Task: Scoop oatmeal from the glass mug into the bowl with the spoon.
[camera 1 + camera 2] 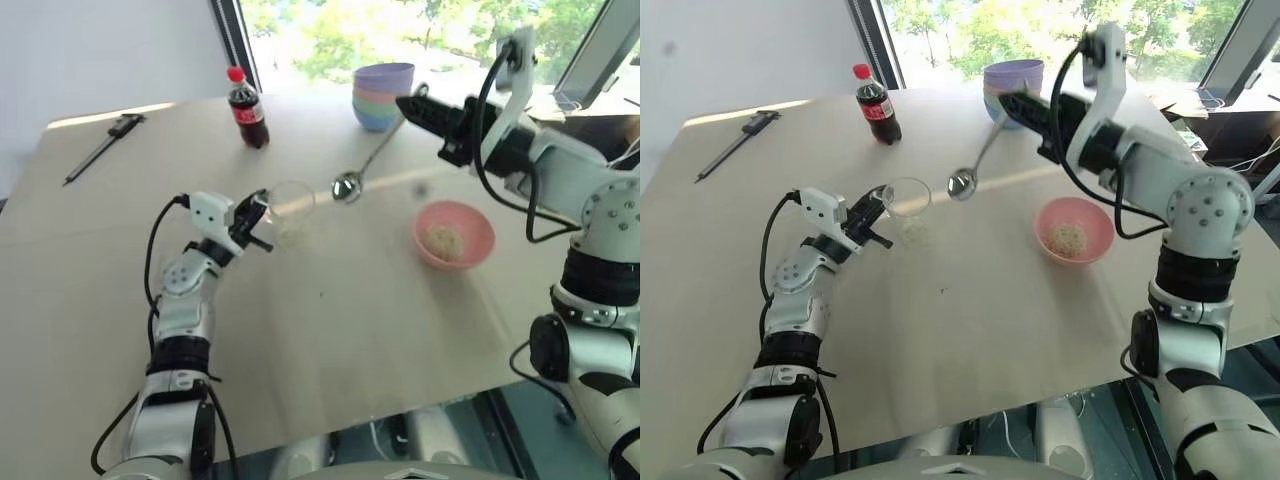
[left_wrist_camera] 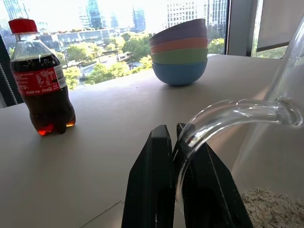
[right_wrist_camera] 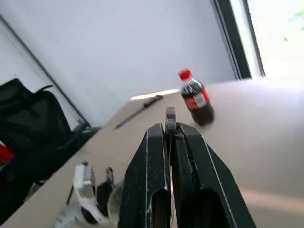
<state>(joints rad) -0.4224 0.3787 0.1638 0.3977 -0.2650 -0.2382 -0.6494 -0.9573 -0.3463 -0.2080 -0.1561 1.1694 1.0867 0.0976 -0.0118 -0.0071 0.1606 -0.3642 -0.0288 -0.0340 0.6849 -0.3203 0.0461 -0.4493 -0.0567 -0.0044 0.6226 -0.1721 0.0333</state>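
The glass mug (image 1: 291, 212) stands left of the table's middle, with pale oatmeal (image 2: 270, 209) lying in its bottom. My left gripper (image 1: 262, 222) is shut on the mug's clear handle (image 2: 228, 114). My right gripper (image 1: 405, 103) is raised over the far side of the table, shut on the thin handle of the silver spoon (image 1: 346, 186). The spoon slants down toward the mug, its oval bowl hanging in the air just right of the mug's rim. The pink bowl (image 1: 480, 225) sits to the right with a small heap of oatmeal (image 1: 445, 240) inside.
A cola bottle (image 1: 246, 108) stands at the back, left of a stack of coloured bowls (image 1: 383, 94). A long black tool (image 1: 103, 146) lies at the far left corner. The table's front edge runs well below the bowl.
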